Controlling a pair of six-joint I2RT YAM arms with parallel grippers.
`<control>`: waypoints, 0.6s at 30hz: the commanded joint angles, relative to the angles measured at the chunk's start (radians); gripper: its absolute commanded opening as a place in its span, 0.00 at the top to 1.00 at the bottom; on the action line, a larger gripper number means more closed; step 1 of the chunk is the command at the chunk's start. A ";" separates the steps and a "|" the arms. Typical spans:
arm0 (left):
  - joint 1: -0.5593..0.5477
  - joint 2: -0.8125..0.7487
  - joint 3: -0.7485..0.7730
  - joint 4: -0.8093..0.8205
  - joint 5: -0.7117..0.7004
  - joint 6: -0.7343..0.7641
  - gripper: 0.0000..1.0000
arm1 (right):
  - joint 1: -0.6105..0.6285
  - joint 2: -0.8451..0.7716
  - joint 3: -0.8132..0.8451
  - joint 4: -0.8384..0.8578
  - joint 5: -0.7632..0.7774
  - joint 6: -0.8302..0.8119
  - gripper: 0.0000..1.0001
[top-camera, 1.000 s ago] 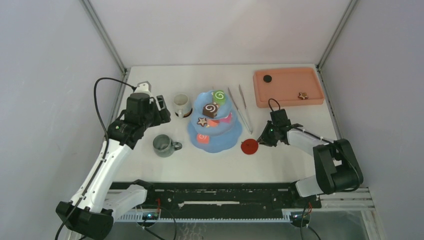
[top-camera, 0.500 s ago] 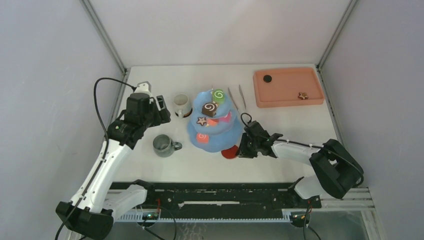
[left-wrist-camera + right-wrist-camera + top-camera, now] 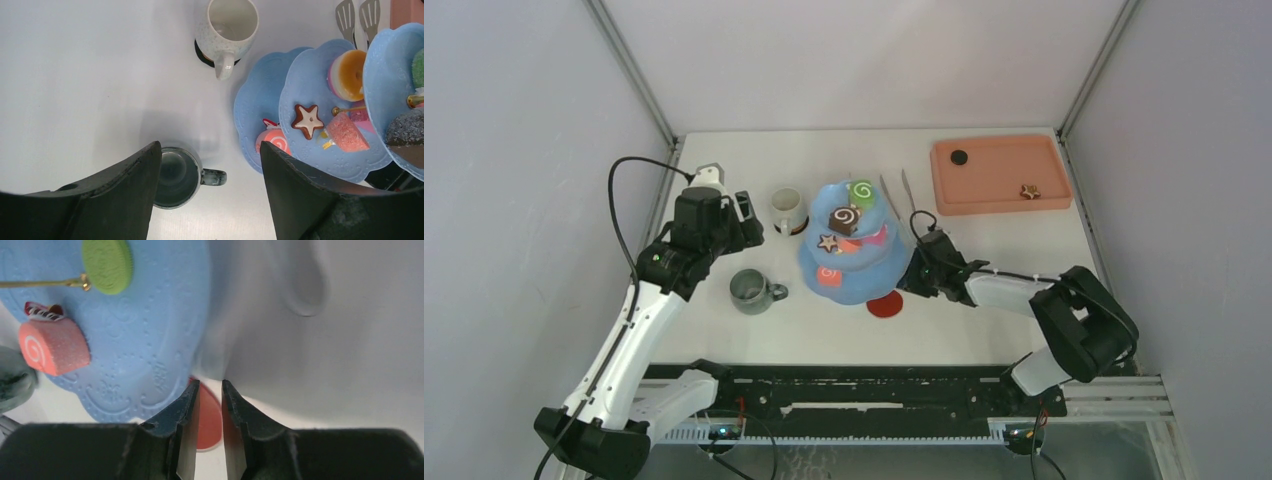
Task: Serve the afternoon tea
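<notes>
The light blue three-tier cake stand point(image 3: 871, 284) point(image 3: 310, 75) point(image 3: 150, 315) holds a green swirl roll point(image 3: 861, 190), a brown swirl roll point(image 3: 844, 219), a star cookie point(image 3: 307, 119), an orange tart point(image 3: 346, 75) and a pink roll point(image 3: 52, 347). A red disc point(image 3: 886, 305) point(image 3: 210, 415) lies flat on the table, tucked against the stand's front edge. My right gripper point(image 3: 911, 275) point(image 3: 210, 383) hovers just right of it, jaws narrowly open, nothing between them. My left gripper point(image 3: 749, 215) point(image 3: 210, 147) hangs open high above the grey-green mug point(image 3: 751, 290) point(image 3: 176, 172). The white mug point(image 3: 786, 208) point(image 3: 227, 25) stands on a dark coaster.
A salmon-pink tray point(image 3: 984, 208) at the back right holds a black disc point(image 3: 959, 157) and a star cookie point(image 3: 1029, 191). Metal tongs point(image 3: 904, 195) point(image 3: 357, 15) lie between the tray and the stand. Grey walls close in left and right.
My right gripper pushed the red disc left to the stand's front edge. The left arm has not moved.
</notes>
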 commanded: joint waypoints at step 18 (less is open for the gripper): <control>0.004 -0.044 -0.038 -0.011 -0.014 -0.013 0.23 | 0.376 0.009 0.038 -0.079 0.054 -0.146 0.60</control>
